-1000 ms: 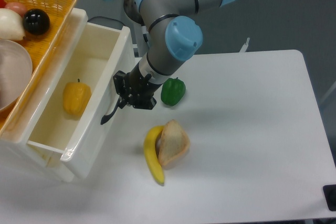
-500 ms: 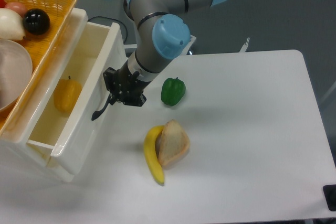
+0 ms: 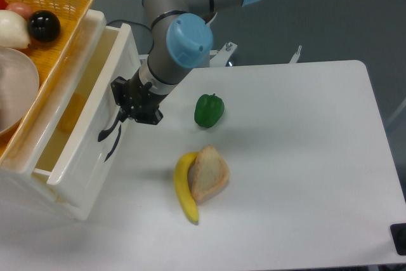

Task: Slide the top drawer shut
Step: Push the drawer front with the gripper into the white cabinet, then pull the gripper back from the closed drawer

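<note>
Whether the jaws are open cannot be told; the gripper (image 3: 127, 113) presses the front of the top drawer (image 3: 95, 134) at left-centre, by its handle (image 3: 109, 132). The drawer has slid further left, now only narrowly open. The pepper (image 3: 209, 110) and banana (image 3: 184, 188) are unmoved.

A white table (image 3: 304, 176) (evenly lit) stands against a dark grey floor (image 3: 355, 11).
</note>
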Robot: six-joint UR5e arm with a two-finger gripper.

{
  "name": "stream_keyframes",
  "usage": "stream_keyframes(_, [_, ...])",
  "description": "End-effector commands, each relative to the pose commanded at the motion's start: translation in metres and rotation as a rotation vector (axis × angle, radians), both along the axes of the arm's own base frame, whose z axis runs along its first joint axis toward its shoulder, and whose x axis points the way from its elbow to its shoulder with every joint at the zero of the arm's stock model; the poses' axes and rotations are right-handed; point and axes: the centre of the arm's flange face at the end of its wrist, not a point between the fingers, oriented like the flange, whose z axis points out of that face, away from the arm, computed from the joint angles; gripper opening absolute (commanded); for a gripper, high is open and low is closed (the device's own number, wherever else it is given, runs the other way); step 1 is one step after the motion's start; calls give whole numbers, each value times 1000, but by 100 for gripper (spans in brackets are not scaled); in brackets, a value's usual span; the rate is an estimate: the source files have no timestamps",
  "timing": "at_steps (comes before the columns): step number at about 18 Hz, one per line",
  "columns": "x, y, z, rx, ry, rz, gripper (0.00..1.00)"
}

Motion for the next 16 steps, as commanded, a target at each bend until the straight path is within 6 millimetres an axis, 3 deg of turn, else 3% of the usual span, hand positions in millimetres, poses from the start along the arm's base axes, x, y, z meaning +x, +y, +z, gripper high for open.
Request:
stream_keyframes(8, [20, 8, 1, -10, -4, -20, 0])
stream_keyframes(16, [20, 8, 1, -10, -5, -20, 0])
